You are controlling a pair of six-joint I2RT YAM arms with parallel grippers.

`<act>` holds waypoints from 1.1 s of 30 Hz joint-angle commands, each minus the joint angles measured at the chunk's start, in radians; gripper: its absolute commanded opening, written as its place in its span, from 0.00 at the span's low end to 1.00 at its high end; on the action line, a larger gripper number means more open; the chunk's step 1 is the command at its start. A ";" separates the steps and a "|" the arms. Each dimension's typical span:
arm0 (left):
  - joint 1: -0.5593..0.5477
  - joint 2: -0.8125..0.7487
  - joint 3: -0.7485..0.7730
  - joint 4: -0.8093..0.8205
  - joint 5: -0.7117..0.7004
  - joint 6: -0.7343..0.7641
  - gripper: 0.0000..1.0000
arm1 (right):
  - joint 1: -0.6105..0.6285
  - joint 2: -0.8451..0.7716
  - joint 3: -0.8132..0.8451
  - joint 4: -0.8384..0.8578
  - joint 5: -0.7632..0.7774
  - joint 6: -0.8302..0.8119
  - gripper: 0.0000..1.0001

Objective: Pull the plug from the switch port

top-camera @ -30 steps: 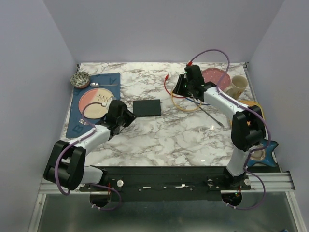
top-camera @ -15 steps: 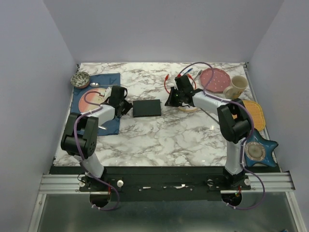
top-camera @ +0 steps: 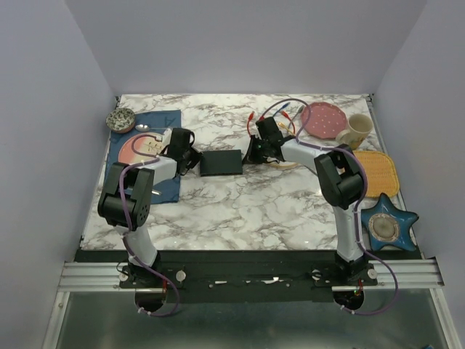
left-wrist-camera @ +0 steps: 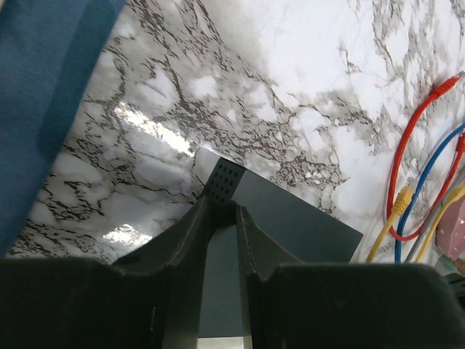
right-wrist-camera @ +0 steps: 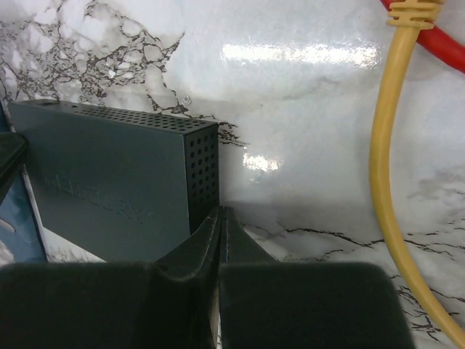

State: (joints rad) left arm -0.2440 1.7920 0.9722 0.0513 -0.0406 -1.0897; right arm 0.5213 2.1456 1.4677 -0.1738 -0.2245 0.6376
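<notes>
Both arms have swung in on the switch (top-camera: 221, 162) at the middle of the bench (top-camera: 261, 211), left pincer (left-wrist-camera: 224, 211) slightly open against its edge, right pincer (right-wrist-camera: 220, 214) pressed together empty beside it; bracing seems underway, and next the unseen plug needs gripping.

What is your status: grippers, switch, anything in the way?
Right gripper shut, empty, at switch corner. Left gripper at other end, grip unclear. Nothing seen plugged in; yellow cable lies apart.

Switch (top-camera: 221, 162): socket row and any plug indiscernible in every view; yellow cable (right-wrist-camera: 383, 145) cut by frame at 1 and 5 o'clock, right wrist view.
</notes>
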 commanded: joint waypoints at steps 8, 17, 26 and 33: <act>-0.222 -0.068 -0.193 0.022 0.090 0.019 0.29 | 0.111 -0.144 -0.240 0.079 -0.006 0.031 0.07; -0.320 -0.225 -0.407 0.061 0.100 -0.007 0.29 | 0.125 -0.343 -0.565 0.161 0.004 0.056 0.07; -0.344 -0.440 -0.553 0.032 0.061 -0.041 0.29 | 0.132 -0.509 -0.754 0.208 0.007 0.079 0.07; -0.345 -0.652 -0.472 -0.194 -0.131 0.043 0.32 | 0.135 -0.716 -0.730 0.097 0.218 0.005 0.28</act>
State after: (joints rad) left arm -0.5789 1.2407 0.4335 0.0765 -0.0937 -1.1088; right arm 0.6441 1.5547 0.7082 -0.0154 -0.1505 0.6872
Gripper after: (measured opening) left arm 0.297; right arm 0.179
